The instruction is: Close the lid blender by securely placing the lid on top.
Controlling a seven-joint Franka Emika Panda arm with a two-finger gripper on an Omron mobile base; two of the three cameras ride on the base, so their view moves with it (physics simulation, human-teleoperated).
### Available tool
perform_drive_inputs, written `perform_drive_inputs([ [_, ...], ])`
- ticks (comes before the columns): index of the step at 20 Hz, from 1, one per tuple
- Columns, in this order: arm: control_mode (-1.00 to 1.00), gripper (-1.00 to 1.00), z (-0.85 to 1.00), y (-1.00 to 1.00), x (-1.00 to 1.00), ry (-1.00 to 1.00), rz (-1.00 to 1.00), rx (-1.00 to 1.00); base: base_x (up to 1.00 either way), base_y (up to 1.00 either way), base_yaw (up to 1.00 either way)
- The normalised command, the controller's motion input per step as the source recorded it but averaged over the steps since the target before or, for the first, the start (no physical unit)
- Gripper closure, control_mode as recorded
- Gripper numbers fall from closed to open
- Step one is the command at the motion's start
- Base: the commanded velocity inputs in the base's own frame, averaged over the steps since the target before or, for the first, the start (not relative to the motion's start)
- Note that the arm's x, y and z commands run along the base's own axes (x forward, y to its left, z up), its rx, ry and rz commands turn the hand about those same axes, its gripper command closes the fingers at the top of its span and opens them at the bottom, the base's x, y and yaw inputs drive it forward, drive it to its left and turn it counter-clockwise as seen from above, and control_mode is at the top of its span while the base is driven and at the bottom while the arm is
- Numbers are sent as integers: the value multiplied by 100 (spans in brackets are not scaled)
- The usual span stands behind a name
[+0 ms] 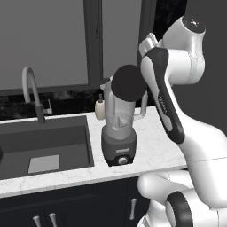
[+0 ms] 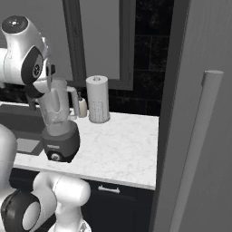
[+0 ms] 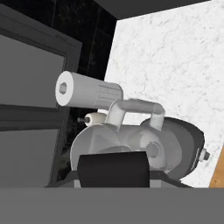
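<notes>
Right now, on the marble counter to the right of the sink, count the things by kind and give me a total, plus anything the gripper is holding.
Blender: 1
Soap bottle: 1
Paper towel roll: 1
Lid, held tilted at the jar mouth: 1
Total: 4

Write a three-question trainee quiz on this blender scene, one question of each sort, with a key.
1. True or false: the lid lies flat and seated on the blender jar.
2. Multiple choice: what stands on the counter against the back wall, to the right of the blender in the right base view? A) a kettle B) a paper towel roll C) a toaster
3. Fill in: the small cream soap bottle stands between the blender and the ___.

Key:
1. False: the lid is tilted on edge at the jar's mouth, its face toward the left base camera.
2. B
3. sink
</notes>
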Motion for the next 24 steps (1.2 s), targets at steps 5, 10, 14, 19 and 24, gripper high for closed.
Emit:
perform_drive_inputs([
  [5,-100,100,9,0,26,12,-1,0,0,0,0],
  [10,-100,100,8,0,32,17,0,0,0,0,0],
  [14,-100,100,1,0,39,13,0,0,0,0,0],
  [19,-100,100,3,2,26,5,-1,1,0,0,0],
  [24,-100,100,1,12,6,0,-3,4,0,0,0],
])
